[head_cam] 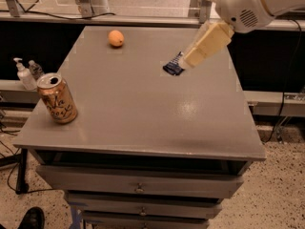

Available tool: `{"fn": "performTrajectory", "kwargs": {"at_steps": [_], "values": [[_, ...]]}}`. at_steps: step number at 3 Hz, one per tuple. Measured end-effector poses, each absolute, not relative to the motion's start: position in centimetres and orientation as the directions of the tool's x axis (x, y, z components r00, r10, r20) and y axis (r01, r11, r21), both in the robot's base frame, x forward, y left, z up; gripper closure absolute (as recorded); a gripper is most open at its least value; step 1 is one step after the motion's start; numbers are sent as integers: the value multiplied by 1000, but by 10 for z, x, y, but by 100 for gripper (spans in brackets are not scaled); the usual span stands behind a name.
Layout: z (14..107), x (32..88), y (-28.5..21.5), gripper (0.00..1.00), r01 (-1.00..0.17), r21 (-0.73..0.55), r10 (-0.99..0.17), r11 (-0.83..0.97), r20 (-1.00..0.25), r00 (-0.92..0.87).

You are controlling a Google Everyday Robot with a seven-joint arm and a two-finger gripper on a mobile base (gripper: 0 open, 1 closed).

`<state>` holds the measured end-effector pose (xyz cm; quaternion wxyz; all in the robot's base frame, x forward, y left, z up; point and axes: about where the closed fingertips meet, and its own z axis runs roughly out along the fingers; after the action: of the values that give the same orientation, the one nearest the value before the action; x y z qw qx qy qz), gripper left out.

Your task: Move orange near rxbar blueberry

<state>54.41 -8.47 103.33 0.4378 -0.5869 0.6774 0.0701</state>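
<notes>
Orange: one small, round, smooth yellow-orange fruit, the orange (pixel 116 38), sits on the tabletop near the far edge. It is well apart from the pincer, off to its left in the camera view.
Rxbar blueberry: one flat bar in a dark navy-blue wrapper, the rxbar blueberry (pixel 172 67), lies on the tabletop right under the pincer's tip, which hides its right end. Whether the two touch cannot be told. It is well apart from the orange.
Pincer: one cream-coloured pincer (pixel 193 57) slants down and leftward from the white arm (pixel 248 4) over the far right part of the table. Whether it is open or closed cannot be told.
Drink can: one copper-coloured drink can (pixel 57 98) stands upright, far from the pincer, near the front left corner.
Table: one grey flat-topped table (pixel 157 123), with stacked drawer fronts (pixel 138 187) below its near edge.
Bottles: two, a white pump bottle (pixel 23 74) and a small clear bottle (pixel 35 69), stand just beyond the table's left edge.
Shoe: one dark shoe (pixel 32 218) on the speckled floor (pixel 281 190).
</notes>
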Motion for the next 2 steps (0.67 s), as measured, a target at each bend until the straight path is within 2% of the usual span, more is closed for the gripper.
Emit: {"fn": "performTrajectory", "kwargs": {"at_steps": [2], "values": [[1031, 553, -78, 0, -848, -427, -711, 314, -697, 88]]}}
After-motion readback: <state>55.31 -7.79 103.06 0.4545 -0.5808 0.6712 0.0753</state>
